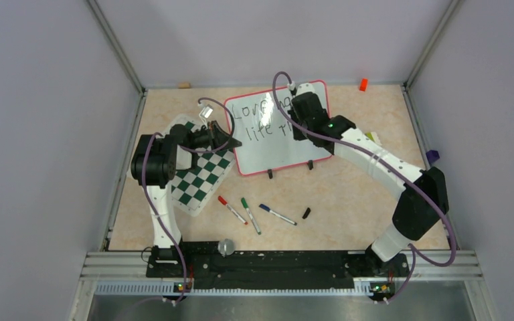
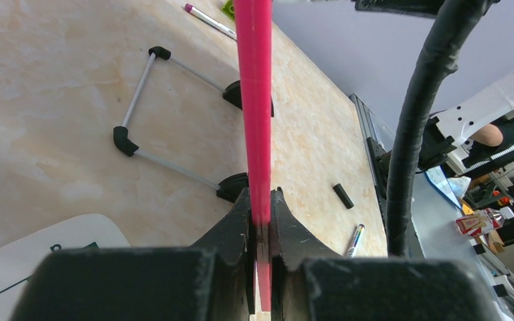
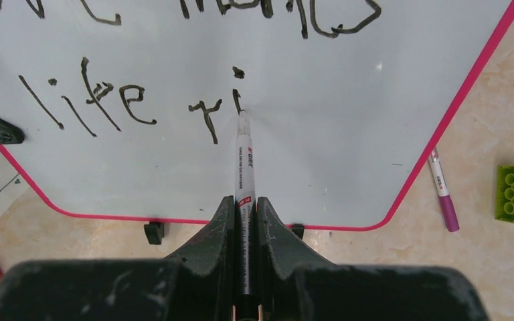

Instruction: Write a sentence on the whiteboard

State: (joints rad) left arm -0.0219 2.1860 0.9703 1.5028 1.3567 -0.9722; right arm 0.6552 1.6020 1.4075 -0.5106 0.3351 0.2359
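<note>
Right hand (image 3: pixel 244 200) clamped on marker (image 3: pixel 243 160), axis straight ahead, tip on whiteboard (image 3: pixel 348 134) at "ri"; blank space lies rightward. Left hand (image 2: pixel 261 197) clamped on whiteboard edge.

The whiteboard (image 3: pixel 348 140) is glossy and smooth in a red plastic frame; the tabletop (image 1: pixel 361 200) is matt, marbled beige.

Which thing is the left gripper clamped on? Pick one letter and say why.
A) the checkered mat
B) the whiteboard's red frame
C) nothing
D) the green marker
B: in the left wrist view the left gripper is shut on the whiteboard's red frame, its fingers pinching the edge from both sides. The right gripper is the one holding the marker.
</note>
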